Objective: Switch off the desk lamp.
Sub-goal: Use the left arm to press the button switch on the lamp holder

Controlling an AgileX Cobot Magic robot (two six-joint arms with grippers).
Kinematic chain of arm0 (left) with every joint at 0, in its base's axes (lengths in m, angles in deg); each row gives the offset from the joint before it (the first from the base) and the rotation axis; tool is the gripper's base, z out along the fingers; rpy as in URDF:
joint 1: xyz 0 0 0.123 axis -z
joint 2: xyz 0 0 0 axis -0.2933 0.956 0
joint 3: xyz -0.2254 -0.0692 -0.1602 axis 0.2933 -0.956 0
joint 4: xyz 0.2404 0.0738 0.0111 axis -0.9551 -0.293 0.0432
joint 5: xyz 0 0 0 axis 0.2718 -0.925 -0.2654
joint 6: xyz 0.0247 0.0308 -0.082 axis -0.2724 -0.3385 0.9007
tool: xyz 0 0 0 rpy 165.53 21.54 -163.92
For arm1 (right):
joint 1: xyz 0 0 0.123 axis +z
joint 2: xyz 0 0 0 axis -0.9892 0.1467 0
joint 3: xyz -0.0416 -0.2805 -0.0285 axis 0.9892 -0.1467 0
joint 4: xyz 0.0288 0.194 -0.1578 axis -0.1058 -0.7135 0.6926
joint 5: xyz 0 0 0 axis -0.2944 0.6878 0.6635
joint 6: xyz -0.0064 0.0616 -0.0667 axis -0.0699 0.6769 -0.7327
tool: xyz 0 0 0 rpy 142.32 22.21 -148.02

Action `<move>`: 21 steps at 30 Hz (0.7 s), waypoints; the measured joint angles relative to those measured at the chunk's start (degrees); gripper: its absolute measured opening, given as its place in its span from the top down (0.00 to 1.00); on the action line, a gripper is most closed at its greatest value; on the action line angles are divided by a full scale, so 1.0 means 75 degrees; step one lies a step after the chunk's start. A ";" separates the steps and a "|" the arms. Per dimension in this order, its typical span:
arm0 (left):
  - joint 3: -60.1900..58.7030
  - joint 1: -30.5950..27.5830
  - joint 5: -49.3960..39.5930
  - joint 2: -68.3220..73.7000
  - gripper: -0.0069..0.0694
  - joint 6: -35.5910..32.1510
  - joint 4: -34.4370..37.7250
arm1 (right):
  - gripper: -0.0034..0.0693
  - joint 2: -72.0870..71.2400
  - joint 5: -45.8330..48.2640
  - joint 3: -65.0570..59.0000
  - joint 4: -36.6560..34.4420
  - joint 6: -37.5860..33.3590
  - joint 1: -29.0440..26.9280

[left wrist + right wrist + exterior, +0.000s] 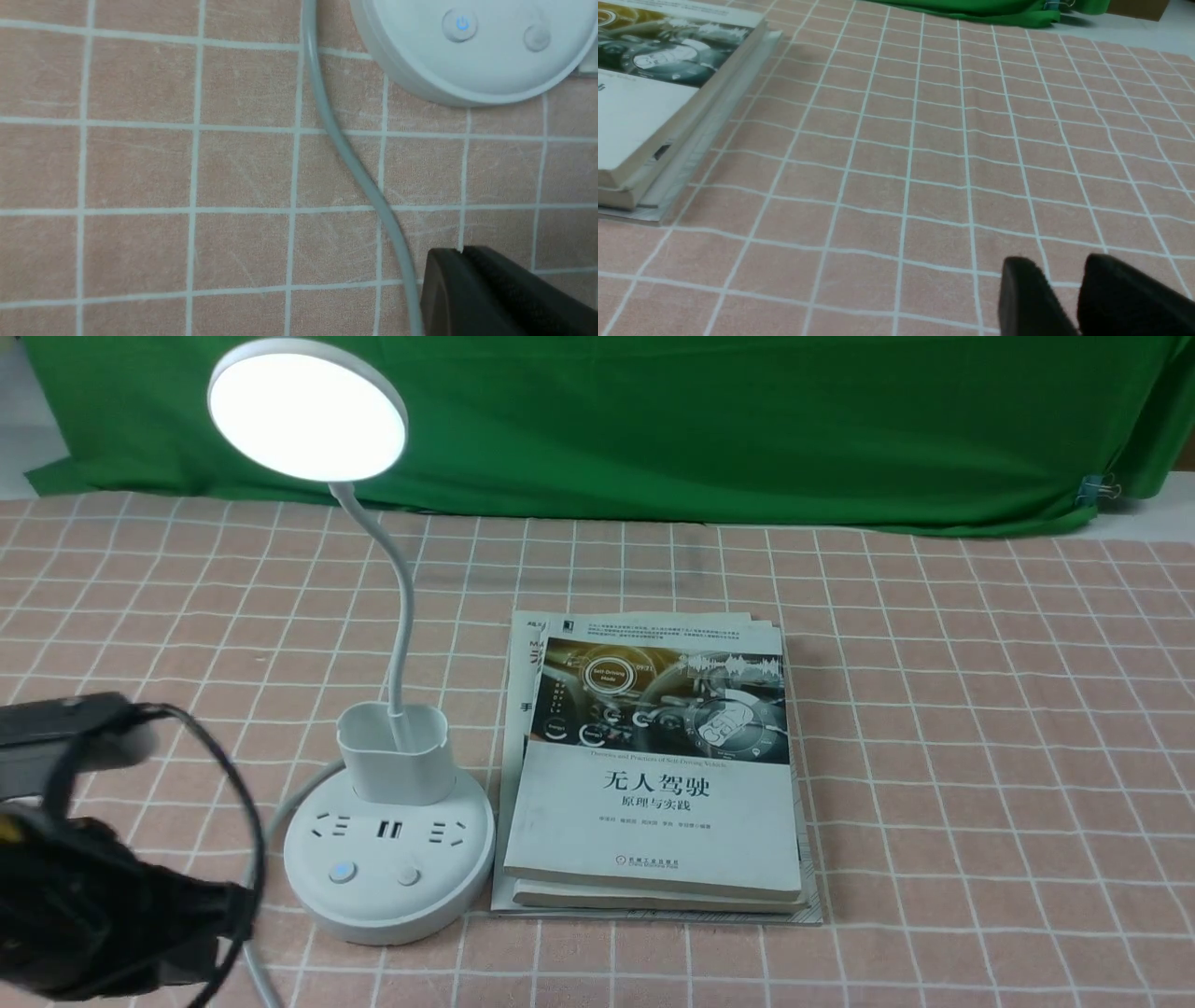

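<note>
The white desk lamp stands left of centre, its round head (pixel 308 411) lit. A thin neck runs down into the cup-like holder (pixel 397 751) on the round base (pixel 387 896). The base carries a blue-lit power button (pixel 342 872) and a plain button (pixel 408 875). In the left wrist view the base (pixel 467 74) and its power button (pixel 461 24) show, with my left gripper (pixel 460 253) shut and empty, off the base, beside the lamp's cord (pixel 345 149). My right gripper (pixel 1059 267) hovers over bare cloth, its fingers a narrow gap apart, holding nothing.
A stack of books (pixel 653 775) lies just right of the lamp base, its edge seen in the right wrist view (pixel 668 130). My left arm (pixel 84 887) fills the lower left. Checked pink cloth (pixel 980 756) covers the table; a green backdrop (pixel 747 420) hangs behind.
</note>
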 joint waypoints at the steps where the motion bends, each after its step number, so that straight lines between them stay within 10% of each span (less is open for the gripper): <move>1: 0.0180 0.0295 0.0000 0.0373 0.90 0.0000 -0.0049 | 0.62 0.0000 0.0000 0.0000 0.0000 0.0000 0.0000; 9: 0.2070 0.1922 -0.0099 0.2458 0.90 0.0551 -0.0928 | 0.62 0.0000 0.0000 0.0000 0.0000 0.0000 0.0000; 21: 0.3182 0.1958 0.0058 0.4348 0.90 0.0570 -0.1149 | 0.62 0.0000 0.0000 0.0000 0.0000 0.0000 0.0000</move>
